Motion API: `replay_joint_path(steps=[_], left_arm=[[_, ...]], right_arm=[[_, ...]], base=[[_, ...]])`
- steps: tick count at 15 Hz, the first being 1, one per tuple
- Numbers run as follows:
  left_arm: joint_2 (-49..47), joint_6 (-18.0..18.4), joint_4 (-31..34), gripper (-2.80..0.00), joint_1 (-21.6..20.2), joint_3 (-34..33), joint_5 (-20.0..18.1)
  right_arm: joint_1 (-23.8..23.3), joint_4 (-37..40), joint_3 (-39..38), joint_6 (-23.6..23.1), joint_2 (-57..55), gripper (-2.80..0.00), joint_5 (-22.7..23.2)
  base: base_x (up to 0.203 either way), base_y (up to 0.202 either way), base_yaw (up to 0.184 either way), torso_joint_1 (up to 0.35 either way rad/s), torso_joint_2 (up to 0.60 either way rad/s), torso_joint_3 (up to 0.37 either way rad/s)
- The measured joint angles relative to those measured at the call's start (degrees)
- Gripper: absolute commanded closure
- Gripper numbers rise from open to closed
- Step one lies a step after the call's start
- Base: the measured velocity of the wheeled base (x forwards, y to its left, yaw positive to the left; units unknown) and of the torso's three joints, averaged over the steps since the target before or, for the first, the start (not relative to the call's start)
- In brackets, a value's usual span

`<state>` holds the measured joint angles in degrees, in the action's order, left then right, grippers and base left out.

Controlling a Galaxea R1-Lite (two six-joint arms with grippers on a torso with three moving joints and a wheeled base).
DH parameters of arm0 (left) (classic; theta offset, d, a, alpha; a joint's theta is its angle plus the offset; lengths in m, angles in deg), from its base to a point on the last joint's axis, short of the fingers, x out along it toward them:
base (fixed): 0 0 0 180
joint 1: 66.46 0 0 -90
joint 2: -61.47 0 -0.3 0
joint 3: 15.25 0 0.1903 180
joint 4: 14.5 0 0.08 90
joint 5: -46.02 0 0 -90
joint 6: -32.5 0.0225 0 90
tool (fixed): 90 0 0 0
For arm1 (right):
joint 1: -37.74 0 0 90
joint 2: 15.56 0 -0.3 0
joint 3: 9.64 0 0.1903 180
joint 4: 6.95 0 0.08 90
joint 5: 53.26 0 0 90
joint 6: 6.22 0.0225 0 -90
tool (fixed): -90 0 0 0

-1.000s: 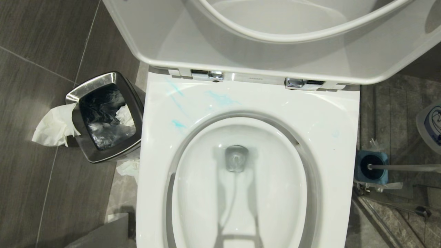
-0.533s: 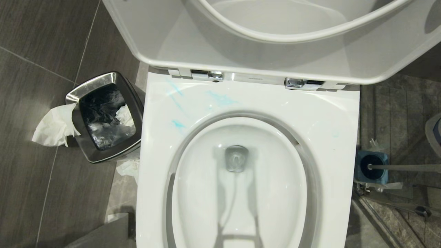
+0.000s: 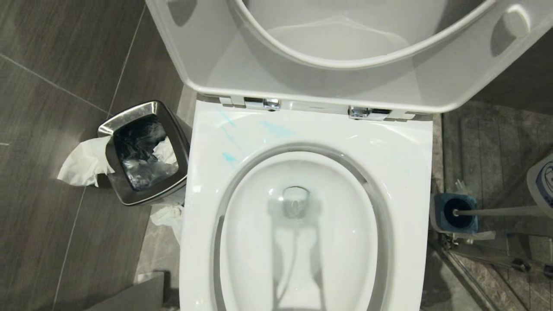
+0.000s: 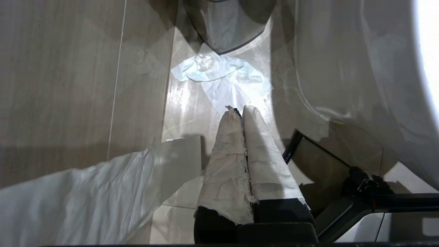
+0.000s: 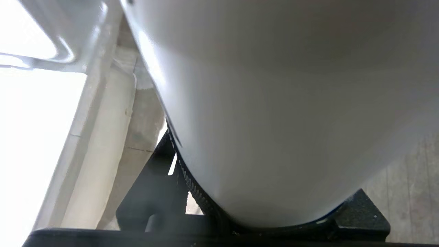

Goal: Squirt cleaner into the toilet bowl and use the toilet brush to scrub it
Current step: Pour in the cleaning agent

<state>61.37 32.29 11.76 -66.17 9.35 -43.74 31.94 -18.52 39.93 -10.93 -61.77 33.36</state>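
Observation:
The toilet bowl (image 3: 414, 151) fills the head view, white, with seat and lid raised. Pale turquoise smears of cleaner (image 3: 229, 157) mark the rim's back left. The toilet brush (image 3: 497, 211) stands on the floor at the right, its black head sunk in a blue-grey holder (image 3: 437, 216) and its white handle leaning right. My right gripper (image 5: 264, 195) is shut on a smooth white bottle (image 5: 274, 103), whose white body with a blue label (image 3: 542, 181) shows at the right edge. My left gripper (image 4: 239, 109) is shut and empty, fingers wrapped in white paper, low beside the toilet.
A steel waste bin (image 3: 110, 125) with a black liner stands left of the toilet, a tissue (image 3: 82, 164) hanging from it. More crumpled tissue (image 4: 219, 73) lies on the floor by the toilet's base. Dark floor tiles (image 3: 52, 86) spread left; a metal rail (image 3: 484, 255) runs at the right.
The head camera has shifted, so the whole scene sits lower and more of the lid shows. The white bottle slid partly out at the right edge, then came back in.

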Motion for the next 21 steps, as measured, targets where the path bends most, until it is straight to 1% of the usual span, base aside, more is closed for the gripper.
replay_joint_path(steps=[18,21], left_arm=[[0.0,0.2,0.0,0.0,0.0,0.0,0.0],[0.0,0.1,0.0,0.0,0.0,0.0,0.0]], right_arm=[[0.0,0.1,-1.9,0.0,2.4,0.0,0.6],[0.0,2.8,-1.9,0.0,2.5,0.0,1.7]], base=[[0.0,0.0,0.0,0.0,0.0,0.202],[0.0,0.0,0.0,0.001,0.0,0.207]])
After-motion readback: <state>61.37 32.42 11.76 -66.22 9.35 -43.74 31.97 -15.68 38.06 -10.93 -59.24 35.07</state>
